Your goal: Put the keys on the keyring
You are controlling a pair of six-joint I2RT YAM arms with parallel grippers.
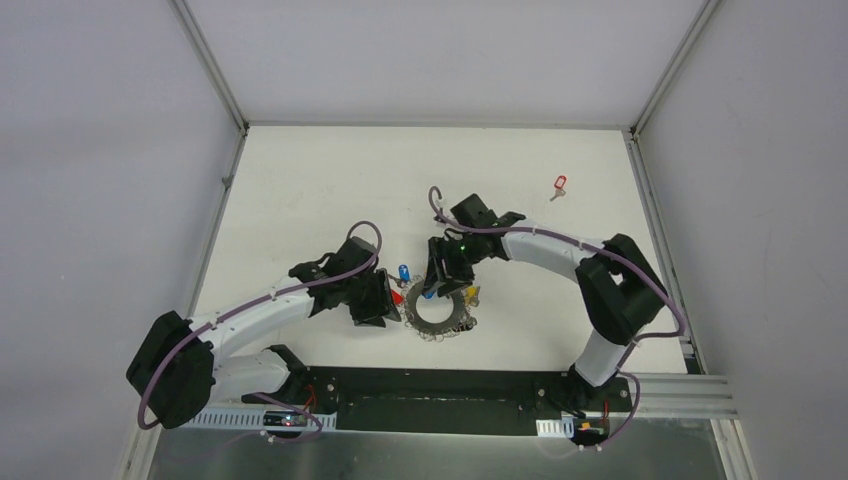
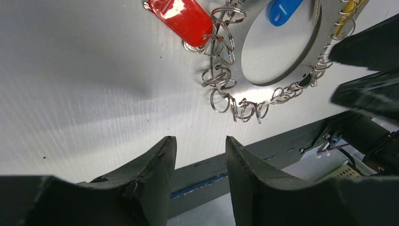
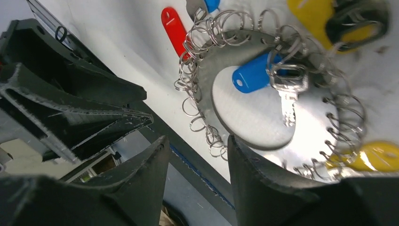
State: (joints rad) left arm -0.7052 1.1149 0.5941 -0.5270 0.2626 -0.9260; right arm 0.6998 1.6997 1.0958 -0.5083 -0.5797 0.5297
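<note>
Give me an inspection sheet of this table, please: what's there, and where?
Surface: white table.
Job's things: keyring flat on the table, close to both arms; blue-tagged key across its hole; red-tagged key apart, far right.
Clutter: nothing seen.
Pincers: left pincer and right pincer open, empty, beside the keyring.
Cables: purple cable along each arm.
Surroundings: grey walls, metal frame.
</note>
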